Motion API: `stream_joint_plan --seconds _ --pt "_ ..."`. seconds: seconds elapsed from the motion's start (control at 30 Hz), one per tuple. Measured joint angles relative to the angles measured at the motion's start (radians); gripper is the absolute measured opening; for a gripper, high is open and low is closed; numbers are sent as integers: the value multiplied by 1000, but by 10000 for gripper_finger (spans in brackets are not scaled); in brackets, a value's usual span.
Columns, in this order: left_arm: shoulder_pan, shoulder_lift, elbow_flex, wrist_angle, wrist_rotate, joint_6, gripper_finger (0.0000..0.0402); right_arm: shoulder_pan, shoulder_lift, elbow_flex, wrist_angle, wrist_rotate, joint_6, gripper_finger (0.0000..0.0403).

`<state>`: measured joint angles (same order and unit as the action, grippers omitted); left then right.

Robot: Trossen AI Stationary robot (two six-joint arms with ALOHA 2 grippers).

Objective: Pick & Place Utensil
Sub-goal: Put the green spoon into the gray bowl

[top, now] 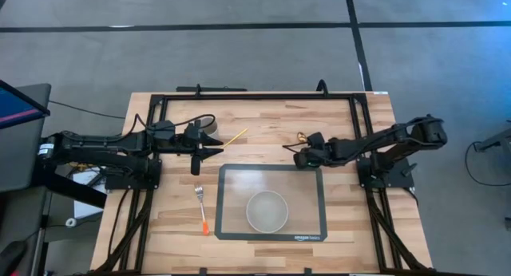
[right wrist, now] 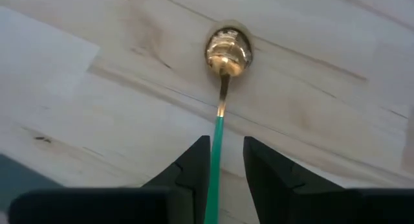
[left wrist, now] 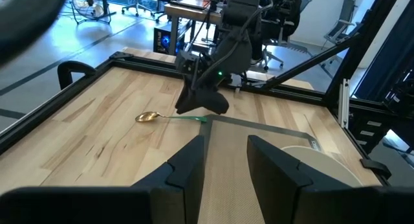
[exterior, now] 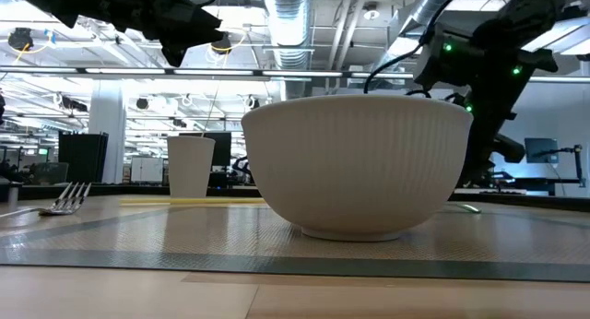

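You are working over a pale wooden-plank table [top: 263, 120] framed by black rails, on a grey floor crossed by dark lines; the low view looks past it into a bright hall with ceiling ducts and monitors. At the left lies a silver fork with an orange handle [top: 201, 207], beside a clear rectangular mat with a dark border [top: 271, 230] that carries a white ribbed bowl [top: 267, 210]. Above the mat's left corner your left gripper [top: 210, 146] hovers with its fingers set moderately apart and nothing between them, near a white paper cup [exterior: 190, 166] and a yellow straw [top: 235, 137]. To the right, your right gripper [right wrist: 225, 160] sits low over the table, its fingers narrowly parted around the green handle of the gold-bowled spoon [right wrist: 226, 56], which lies on the wood just beyond the mat's far edge.
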<state>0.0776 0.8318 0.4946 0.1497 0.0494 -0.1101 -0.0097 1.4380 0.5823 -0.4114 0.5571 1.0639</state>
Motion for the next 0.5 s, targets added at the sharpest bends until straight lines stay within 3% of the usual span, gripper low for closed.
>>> stream_joint_plan --seconds 0.23,0.5 --pt "0 0 0 0 0 0 118 0 89 0 61 -57 -1 88" --pt "0 0 0 0 0 0 118 -10 133 6 60 -43 -17 69"
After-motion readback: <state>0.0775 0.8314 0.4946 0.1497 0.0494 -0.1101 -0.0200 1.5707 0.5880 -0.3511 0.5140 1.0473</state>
